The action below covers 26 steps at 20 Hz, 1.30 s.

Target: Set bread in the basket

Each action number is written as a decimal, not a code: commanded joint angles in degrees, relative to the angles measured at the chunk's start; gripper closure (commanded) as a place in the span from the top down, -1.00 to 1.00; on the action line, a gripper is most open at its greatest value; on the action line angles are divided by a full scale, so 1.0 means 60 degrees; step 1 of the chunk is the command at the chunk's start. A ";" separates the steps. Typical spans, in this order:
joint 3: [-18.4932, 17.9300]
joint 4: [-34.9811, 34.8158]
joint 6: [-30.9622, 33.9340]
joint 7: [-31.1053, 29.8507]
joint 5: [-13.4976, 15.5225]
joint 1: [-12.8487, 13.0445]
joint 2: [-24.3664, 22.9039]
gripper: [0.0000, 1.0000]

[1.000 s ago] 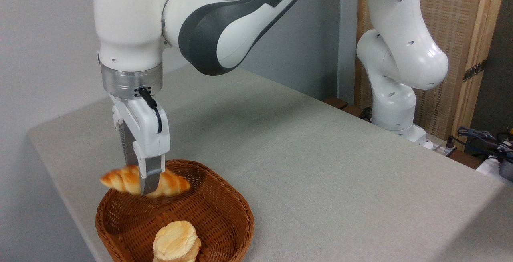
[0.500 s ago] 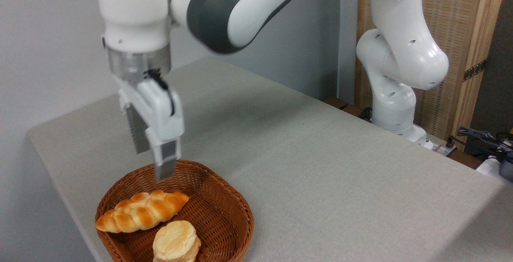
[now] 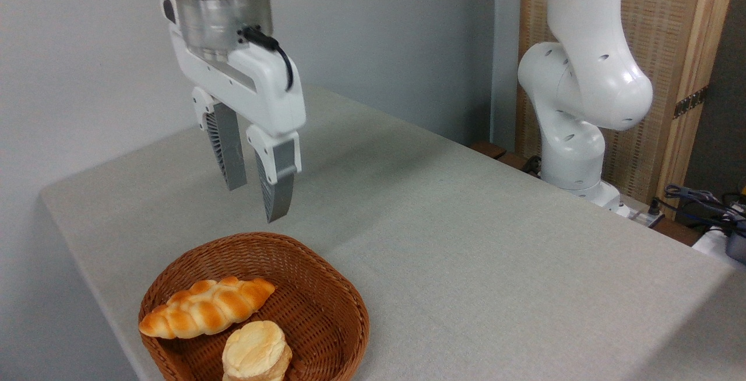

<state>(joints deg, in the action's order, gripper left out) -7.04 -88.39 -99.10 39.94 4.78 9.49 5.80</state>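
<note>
Bread (image 3: 207, 307) lies inside the basket (image 3: 344, 305), along its far-left side, its near-left pointed end resting up on the braided rim and its other end pointing toward the basket's middle. Just beside it, at the near edge, sits a pale round stacked biscuit (image 3: 256, 350); whether the two touch is hard to tell from this angle. The gripper (image 3: 255, 199) hangs well above the basket's far rim, over the grey table (image 3: 466, 241), with its two fingers spread apart and nothing between them. Judged from how things lie, the task looks done: the loaf is in the basket and the arm is clear of it. As for handling, the loaf appears light for its bulk, and its glossy crust suggests a smooth, perhaps slippery surface; whether it is a soft real bake or a firm replica cannot be told from here. The braided creases would give the fingers some purchase. If it had to be taken up again, the sensible hold would be across its thick middle, fingers closing on the two long sides, since the tapered ends offer little to pinch and would let it swing. A gentle squeeze would be wise in case the crust dents.
</note>
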 commanded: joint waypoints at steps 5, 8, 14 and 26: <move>0.0396 -0.1013 0.0360 -0.0197 -0.0474 -0.0263 -0.1068 1.00; 0.0397 -0.1323 0.0272 0.0169 -0.0402 -0.0394 -0.1318 1.00; 0.0572 -0.1470 0.0433 0.0141 -0.0416 -0.0585 -0.1465 1.00; 0.0587 -0.0884 0.1254 -0.0269 -0.0402 -0.0527 -0.1260 1.00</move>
<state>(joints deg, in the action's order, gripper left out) -3.83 -95.36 -93.64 39.39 2.74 6.44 -2.20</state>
